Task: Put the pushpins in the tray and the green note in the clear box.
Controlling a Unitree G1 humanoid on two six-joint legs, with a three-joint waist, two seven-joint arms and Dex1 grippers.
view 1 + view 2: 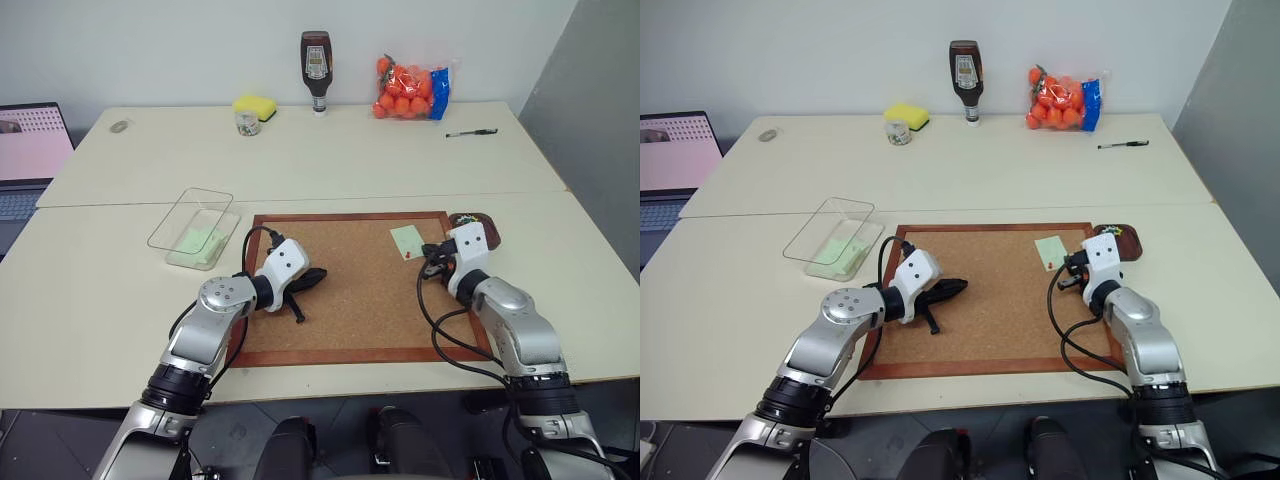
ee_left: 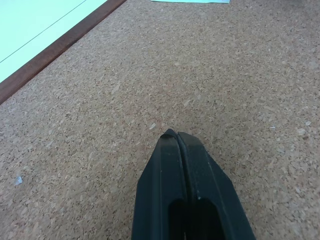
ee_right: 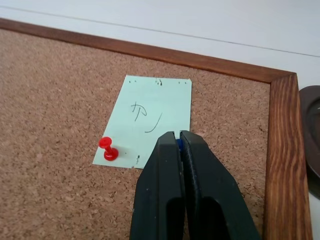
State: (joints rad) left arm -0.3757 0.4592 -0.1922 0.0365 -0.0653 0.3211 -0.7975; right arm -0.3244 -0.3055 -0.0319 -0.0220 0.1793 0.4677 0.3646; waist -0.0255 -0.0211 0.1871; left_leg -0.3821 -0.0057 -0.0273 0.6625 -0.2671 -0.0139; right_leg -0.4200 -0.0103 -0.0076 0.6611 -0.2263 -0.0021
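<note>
The green note lies on the corkboard near its far right corner, with a red pushpin stuck in one corner. My right gripper is shut at the note's near edge, and a small blue pushpin head shows between its fingertips. The dark brown tray sits just off the board's right corner, partly hidden behind that gripper. The clear box stands left of the board with a pale green slip inside. My left gripper rests shut and empty over the board's left half.
A laptop sits at the far left edge. Along the back of the table stand a yellow sponge, a small jar, a sauce bottle and a bag of oranges. A pen lies at the back right.
</note>
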